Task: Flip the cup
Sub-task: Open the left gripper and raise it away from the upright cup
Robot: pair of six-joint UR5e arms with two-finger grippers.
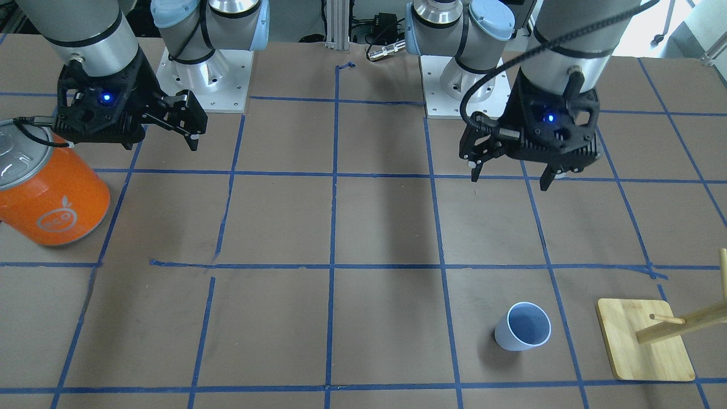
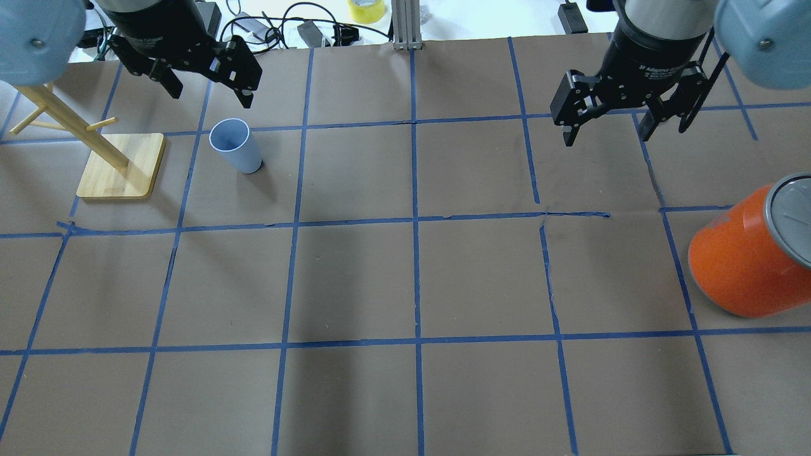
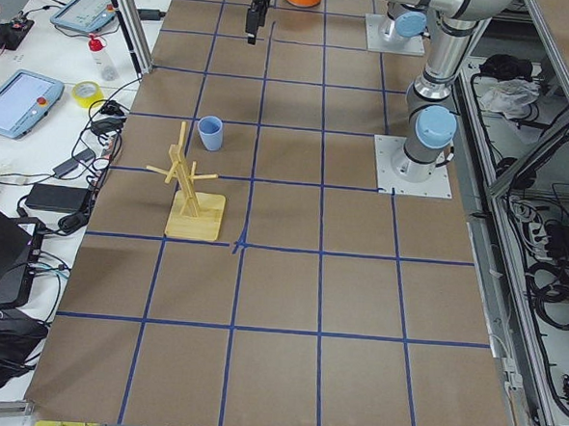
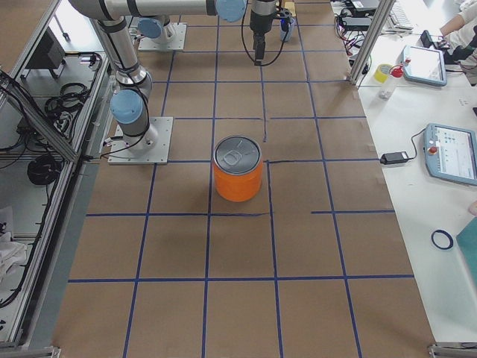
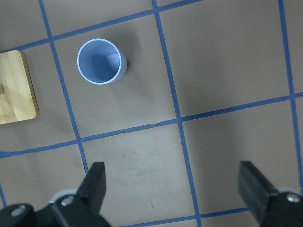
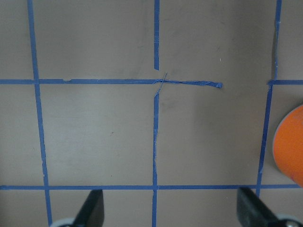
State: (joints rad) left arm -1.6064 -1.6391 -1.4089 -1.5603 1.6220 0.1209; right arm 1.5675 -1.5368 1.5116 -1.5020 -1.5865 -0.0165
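Observation:
The cup (image 2: 234, 145) is a small pale blue tumbler standing upright on the table, rim up, on my left side. It also shows in the front view (image 1: 522, 328), the left side view (image 3: 209, 132) and the upper left of the left wrist view (image 5: 102, 61). My left gripper (image 2: 210, 94) hangs open and empty well above the table, apart from the cup; it also shows in the front view (image 1: 511, 179) and its own wrist view (image 5: 175, 187). My right gripper (image 2: 606, 134) hangs open and empty over bare table, its fingers wide apart in its wrist view (image 6: 171, 210).
A large orange can (image 2: 741, 259) with a silver lid stands at my far right (image 1: 54, 199). A wooden mug rack on a square base (image 2: 120, 168) stands just left of the cup (image 1: 642, 346). Blue tape lines grid the brown table.

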